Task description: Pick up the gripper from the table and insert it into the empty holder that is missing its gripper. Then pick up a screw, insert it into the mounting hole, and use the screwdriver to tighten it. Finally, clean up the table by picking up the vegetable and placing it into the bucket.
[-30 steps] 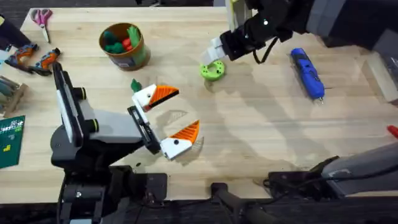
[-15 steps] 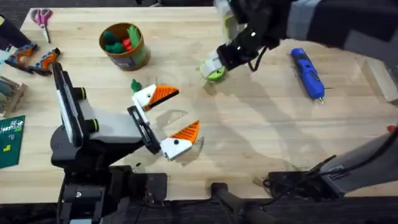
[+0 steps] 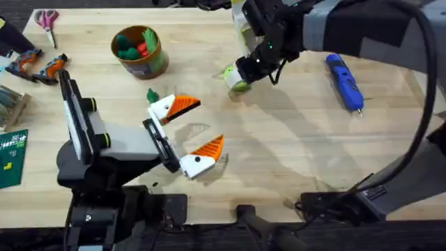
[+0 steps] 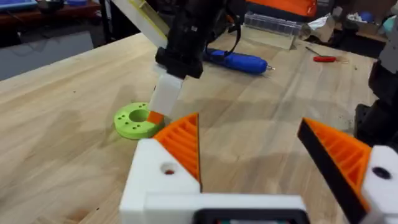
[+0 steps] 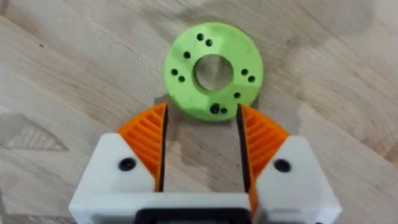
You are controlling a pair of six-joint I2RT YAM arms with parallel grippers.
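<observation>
While the right arm is stretched across to the far middle of the tabletop point(image 3: 293, 139), the right gripper point(image 5: 202, 115) is held low over the flat green ring point(image 5: 214, 70). Its jaws are parted, and the ring's near rim is bracketed by the two orange tips. Nothing is clamped. The pose is judged to be an approach to the ring, not a grasp already made.

Nearer the front left corner, the left gripper point(image 3: 201, 125) is kept level above the wood. Its jaws are spread wide and empty, and an orange tip can be seen on each white block. It is judged to be parked out of the way while the reach is made.

Over by the far left corner the bucket point(image 3: 148, 66) is stood upright, with green and red toy vegetables seen inside, so it is ready for the clean-up step. Toward the far right edge the screwdriver point(image 3: 343, 80) is laid flat, well apart from both grippers and untouched. A small green piece point(image 3: 152, 95), possibly the vegetable to be cleared, is left just beside the left gripper's farther finger.

As for the surface, pale wood grain is shown, bare across the middle. Scissors point(image 3: 47, 19) and orange-handled pliers point(image 3: 42, 66) are pushed to the left edge. Beyond the far edge, cluttered benches can be made out.
</observation>
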